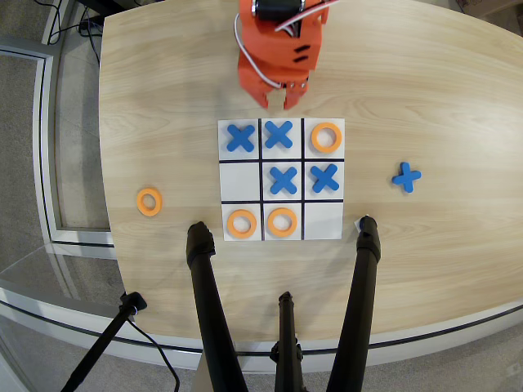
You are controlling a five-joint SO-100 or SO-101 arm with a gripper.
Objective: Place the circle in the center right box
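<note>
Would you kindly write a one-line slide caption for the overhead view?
Orange gripper above a tic-tac-toe board; a spare orange ring waits on the table at left.

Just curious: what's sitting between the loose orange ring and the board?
Nothing: in the overhead view, bare wooden table separates the loose orange ring from the grid board.
</note>
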